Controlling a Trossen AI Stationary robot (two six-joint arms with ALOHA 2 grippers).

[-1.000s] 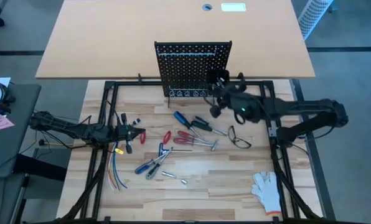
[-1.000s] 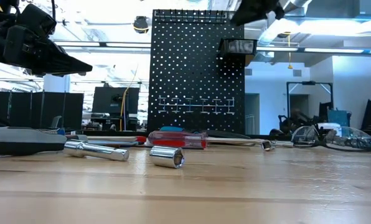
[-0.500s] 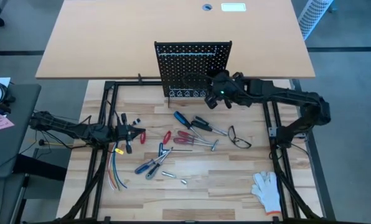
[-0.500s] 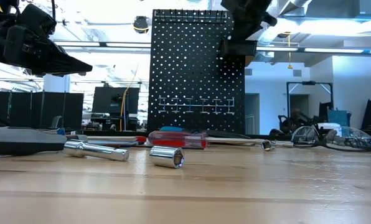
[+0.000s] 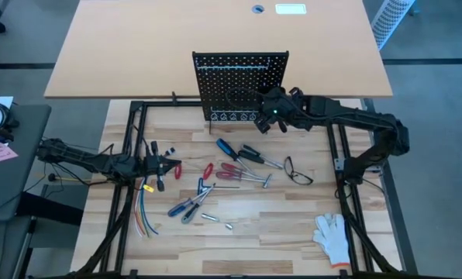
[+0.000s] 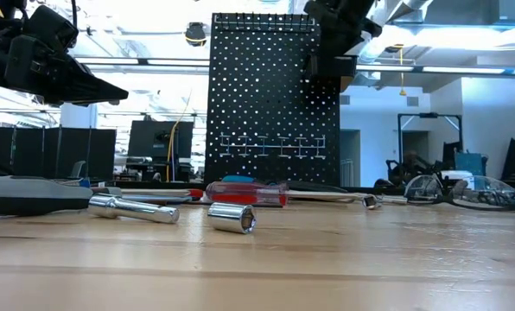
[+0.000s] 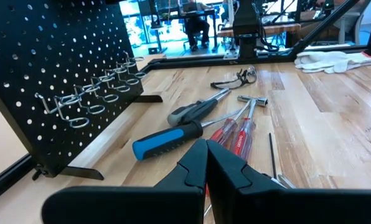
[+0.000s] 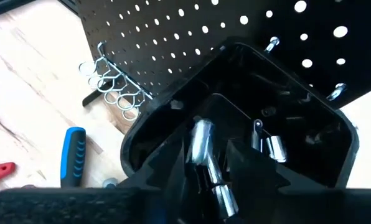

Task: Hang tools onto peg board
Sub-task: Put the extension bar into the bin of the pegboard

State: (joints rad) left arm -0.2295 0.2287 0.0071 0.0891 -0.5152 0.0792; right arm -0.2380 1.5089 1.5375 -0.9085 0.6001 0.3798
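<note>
Right claw: the right claw (image 8: pixel 207 165) is at the small black bin (image 8: pixel 235 118) on the black peg board (image 5: pixel 240 84), its tips reaching into the bin's open top; a silver metal bit (image 8: pixel 204 155) lies between the parted fingers (image 8: pixel 167 163), and I cannot tell whether they grip it or it lies loose.
Bin contents: more small silver pieces (image 8: pixel 274 148) sit inside the bin beside the bit.
Right arm: in the high view it reaches from the right side of the frame across to the board's right edge (image 5: pixel 274 112).
Left claw: the left claw (image 7: pixel 205 163) has its fingers pressed together, holding nothing, and hovers over the left part of the wooden tabletop (image 5: pixel 293 217), well apart from the board.
Peg board: stands upright at the back edge of the tabletop, with a row of wire ring hooks (image 7: pixel 98 102) low on its face.
Loose tools: a blue-handled screwdriver (image 7: pixel 168 142), red-handled screwdrivers (image 7: pixel 235 134) and a grey-handled tool (image 7: pixel 195 111) lie flat on the tabletop in front of the board; more screwdrivers (image 5: pixel 188 205) lie nearer the front.
Low view foreground: a silver socket (image 6: pixel 232 218) and a silver extension bar (image 6: pixel 132 208) rest on the wood.
Other items: safety glasses (image 5: pixel 297 170) lie right of the tools, a white glove (image 5: pixel 332 236) at the front right corner, and a bundle of coloured wires (image 5: pixel 143 217) at the front left.
</note>
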